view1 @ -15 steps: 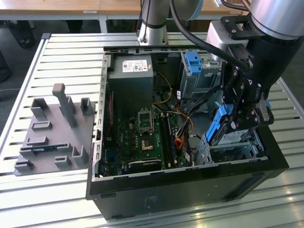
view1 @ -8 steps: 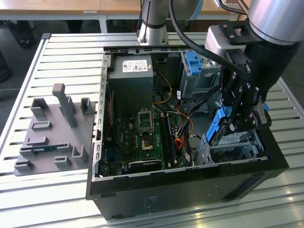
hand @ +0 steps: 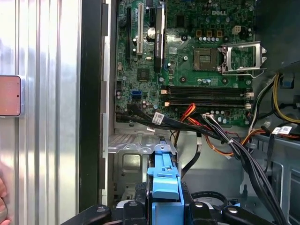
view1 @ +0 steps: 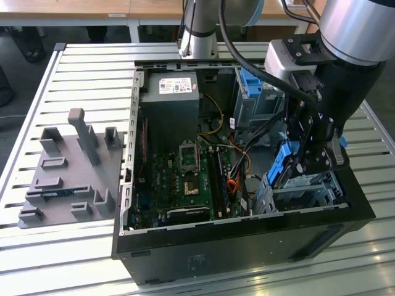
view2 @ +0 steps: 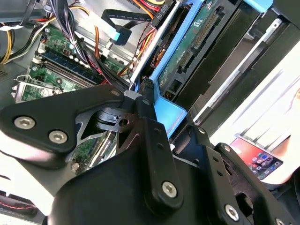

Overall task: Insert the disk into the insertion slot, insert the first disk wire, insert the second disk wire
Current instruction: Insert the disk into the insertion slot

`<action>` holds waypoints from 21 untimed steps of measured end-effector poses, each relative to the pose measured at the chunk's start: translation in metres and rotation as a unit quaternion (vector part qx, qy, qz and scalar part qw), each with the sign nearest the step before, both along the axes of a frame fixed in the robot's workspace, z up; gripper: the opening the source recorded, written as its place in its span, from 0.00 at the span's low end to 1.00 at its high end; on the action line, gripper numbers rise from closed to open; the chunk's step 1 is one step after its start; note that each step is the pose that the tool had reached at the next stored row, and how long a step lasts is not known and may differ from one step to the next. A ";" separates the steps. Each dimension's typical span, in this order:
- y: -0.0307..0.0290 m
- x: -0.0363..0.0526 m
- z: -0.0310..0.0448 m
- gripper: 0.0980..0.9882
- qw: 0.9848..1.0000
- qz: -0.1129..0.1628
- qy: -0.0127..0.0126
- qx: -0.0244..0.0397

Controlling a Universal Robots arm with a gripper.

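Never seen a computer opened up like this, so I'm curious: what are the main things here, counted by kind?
Open computer case: 1
Grey moulded tray: 1
Robot arm: 1
Blue-framed disk, between the claw's fingers: 1
Total: 4

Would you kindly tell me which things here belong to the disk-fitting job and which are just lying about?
In the job: flat hard drive in a bright blue plastic carrier, between the black hand's fingers; low silver-grey perforated metal drive cage.
Lying about: grey plastic fixture tray with upright pegs; reddish phone; taller grey metal cage with blue latch.
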State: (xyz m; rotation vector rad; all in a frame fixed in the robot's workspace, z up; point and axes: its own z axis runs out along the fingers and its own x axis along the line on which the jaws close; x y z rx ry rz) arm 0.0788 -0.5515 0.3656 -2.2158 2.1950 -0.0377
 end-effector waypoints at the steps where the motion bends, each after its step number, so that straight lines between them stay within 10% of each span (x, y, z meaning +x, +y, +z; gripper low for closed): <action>1: 0.0000 0.0000 -0.0007 0.30 1.000 0.000 0.000 0.000; 15: 0.0000 0.0000 -0.0073 0.38 1.000 0.000 0.000 0.000; 21: 0.0000 0.0000 -0.0110 0.16 1.000 0.000 0.000 0.000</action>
